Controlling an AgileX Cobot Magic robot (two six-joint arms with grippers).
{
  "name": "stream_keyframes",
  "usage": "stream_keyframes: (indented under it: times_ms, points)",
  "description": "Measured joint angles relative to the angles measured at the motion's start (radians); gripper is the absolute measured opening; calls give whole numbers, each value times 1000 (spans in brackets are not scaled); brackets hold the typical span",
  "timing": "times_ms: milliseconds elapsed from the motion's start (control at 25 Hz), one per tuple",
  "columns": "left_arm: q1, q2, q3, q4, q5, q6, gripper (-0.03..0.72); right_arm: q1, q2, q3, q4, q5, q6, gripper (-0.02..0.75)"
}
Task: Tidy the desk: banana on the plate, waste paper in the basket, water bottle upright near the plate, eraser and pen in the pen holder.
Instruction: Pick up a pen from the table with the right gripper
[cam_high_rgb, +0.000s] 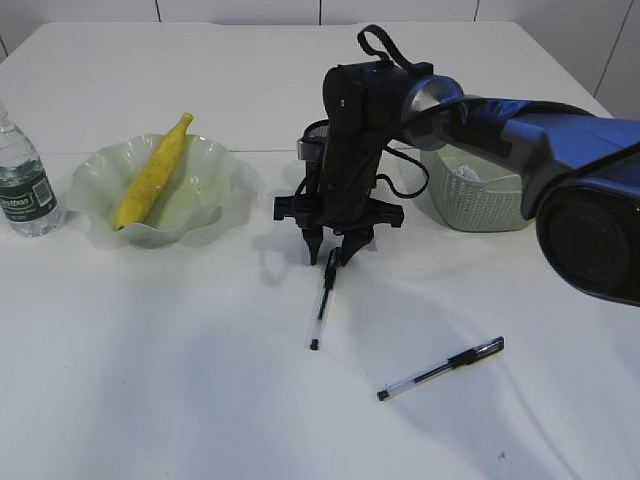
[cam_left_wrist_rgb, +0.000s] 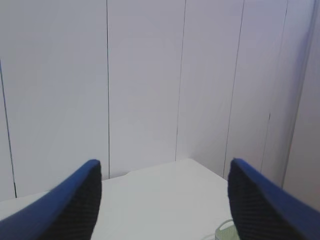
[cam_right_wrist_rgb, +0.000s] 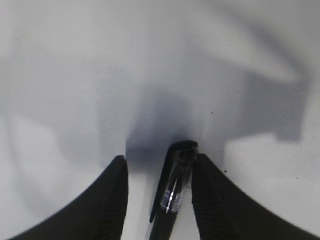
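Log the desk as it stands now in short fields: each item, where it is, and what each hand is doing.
banana: lying on the plate
water bottle: upright, left of the plate
basket: right rear, white paper inside
pen holder: mostly hidden behind the arm
pen 1: top end between the fingers, tip at the table
pen 2: flat on the table
right hand: around pen 1, contact unclear
left hand: open, empty

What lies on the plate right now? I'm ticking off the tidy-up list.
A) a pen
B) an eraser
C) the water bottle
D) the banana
D: the banana lies across the plate; the water bottle stands left of it on the table.
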Motion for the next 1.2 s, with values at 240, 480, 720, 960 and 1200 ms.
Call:
stream_keyframes:
  times_ms: [240,480,720,960,1200]
  points:
    - [0,0,0,0,0,0,552,0,0,0,26,-2,-2,316]
    - [0,0,0,0,-2,0,552,0,0,0,64,-2,-1,316]
    - [0,0,0,0,-3,0,552,5,0,0,85,-2,-1,316]
    - [0,0,0,0,-4,0,551,39,0,0,83,-2,-1,316]
    - [0,0,0,0,-4,0,552,40,0,0,62,-2,-31,316]
